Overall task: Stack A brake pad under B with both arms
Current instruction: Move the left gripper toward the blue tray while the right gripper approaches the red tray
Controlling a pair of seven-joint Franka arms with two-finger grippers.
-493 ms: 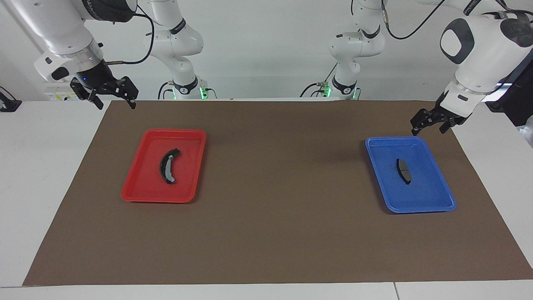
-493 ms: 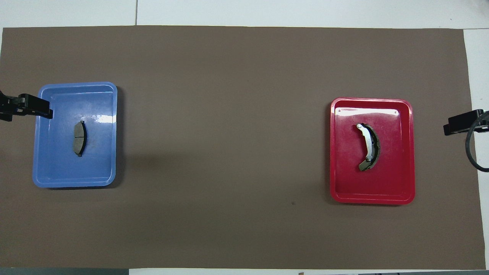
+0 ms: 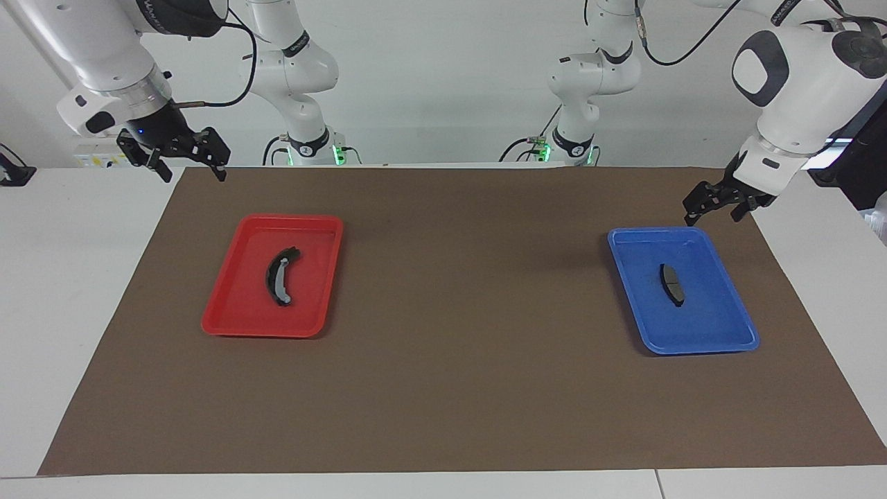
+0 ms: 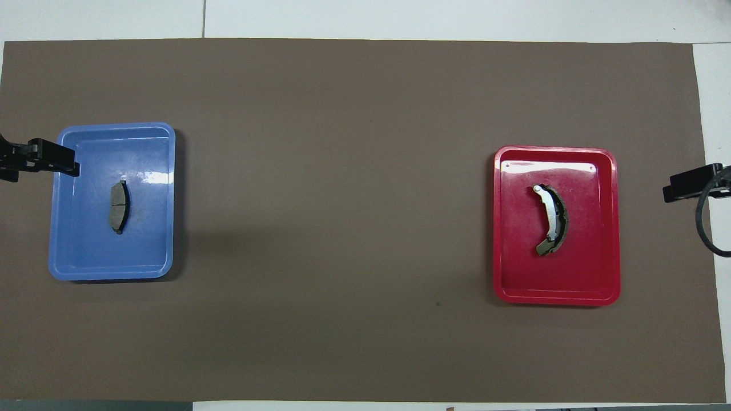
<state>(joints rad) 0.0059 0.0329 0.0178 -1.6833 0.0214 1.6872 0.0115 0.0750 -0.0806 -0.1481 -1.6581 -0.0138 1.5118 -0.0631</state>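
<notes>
White table [image 3: 83, 291], brown mat [image 3: 457, 388] on top; plain white wall [image 3: 443, 83].

The A brake pad [image 3: 671, 284] is small, flat and dark grey, nearly straight. It lies alone in a blue tray [image 3: 721, 343], near the left gripper [image 3: 714, 205], which hangs over the tray's corner. B [image 3: 280, 276] is a larger black crescent with a light grey strip, seemingly flat in a red tray [image 3: 229, 326], well apart from the right gripper [image 3: 188, 163].
</notes>
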